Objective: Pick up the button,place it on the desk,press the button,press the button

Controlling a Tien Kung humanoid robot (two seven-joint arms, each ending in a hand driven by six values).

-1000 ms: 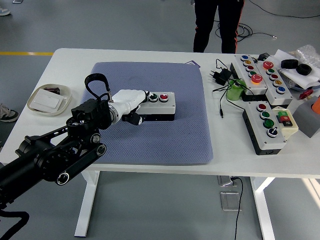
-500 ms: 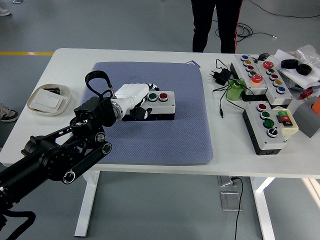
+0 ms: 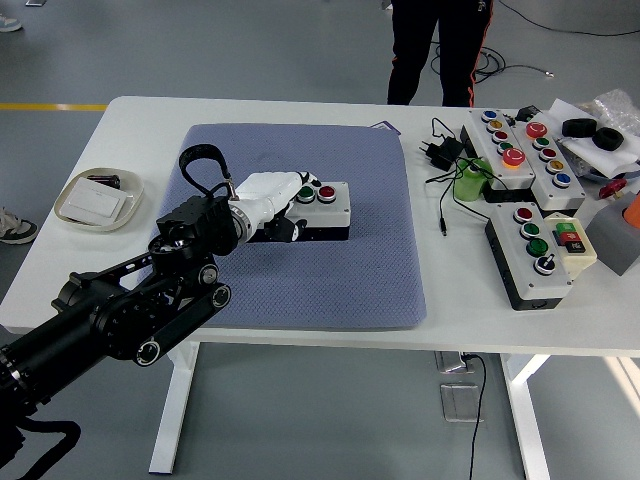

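My left hand [image 3: 283, 190] lay over the left end of the button box [image 3: 318, 208], its white fingers [image 3: 303, 183] stretched forward and low across the top, reaching to the green button [image 3: 305, 194]. Whether a fingertip was actually bearing down on that button or only resting at its edge, I could not tell from this height. The hand gripped nothing; the fingers were extended rather than curled round the box. My black forearm ran back from it toward the lower left corner of the view. My right arm was nowhere in view.

The button box sat flat on the blue-grey mat [image 3: 340, 270] that covered the middle of the worktop [image 3: 140, 130], near the mat's centre and a little to the left. Its red button [image 3: 327, 192] stood just beside the green one, uncovered and clear of my fingers.

I judged that the picking and placing were done, since the box was down and resting on its own. What remained was the pressing: I seemed to be at the first press, on the green button, with at least one more press to follow.

Further out, a shallow white tray [image 3: 97, 198] sat near the left edge of the worktop. On the right, well apart from the mat, were three larger control panels [image 3: 540, 250] with many coloured buttons, a green roll [image 3: 469, 183] and some black cable. A person's legs [image 3: 437, 45] stood at the far side, hands not visible.
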